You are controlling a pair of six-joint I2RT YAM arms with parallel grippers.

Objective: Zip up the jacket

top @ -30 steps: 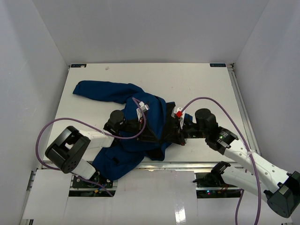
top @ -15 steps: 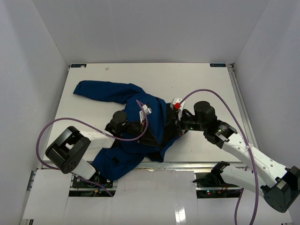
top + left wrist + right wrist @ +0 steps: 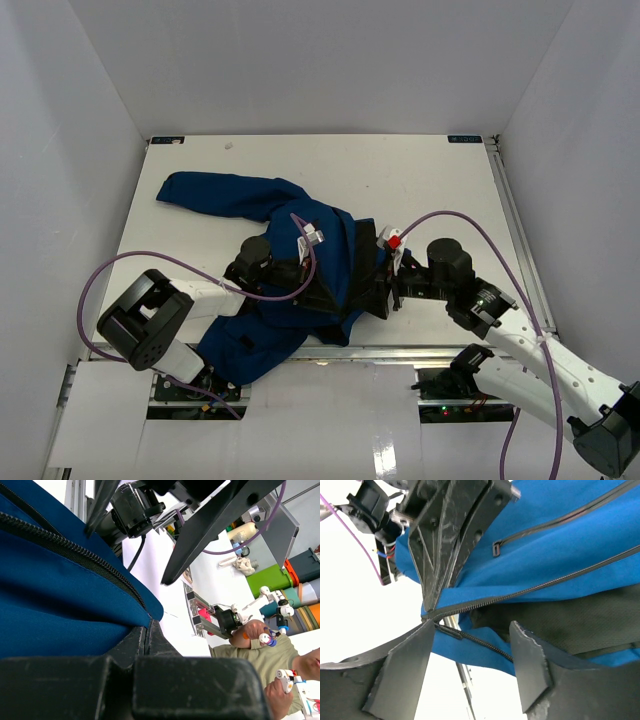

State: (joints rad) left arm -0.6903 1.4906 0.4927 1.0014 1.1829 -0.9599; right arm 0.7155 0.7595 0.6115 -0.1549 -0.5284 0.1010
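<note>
The royal-blue jacket [image 3: 250, 195] lies crumpled on the white table, one sleeve stretched to the far left. Its black lining [image 3: 570, 615] shows where the front is parted. My left gripper [image 3: 345, 292] is shut on the jacket's [image 3: 60, 595] bottom front corner, at the end of a zipper row [image 3: 75, 550]. My right gripper [image 3: 386, 290] faces it from the right, open. In the right wrist view its jaws [image 3: 472, 630] straddle the other zipper edge [image 3: 480, 641] without clamping it. The left gripper's fingers [image 3: 455, 525] pinch the blue hem just beyond.
The table's near metal rail [image 3: 400, 350] runs just below both grippers. Purple cables [image 3: 440, 213] loop over the arms. White walls enclose the table [image 3: 450, 180] on three sides. Beyond the edge, a person [image 3: 260, 655] sits at a bench.
My right gripper was shut one second ago. It swung toward the far side, came back beside the hem and now stands open. The left gripper has held its grip in place.
</note>
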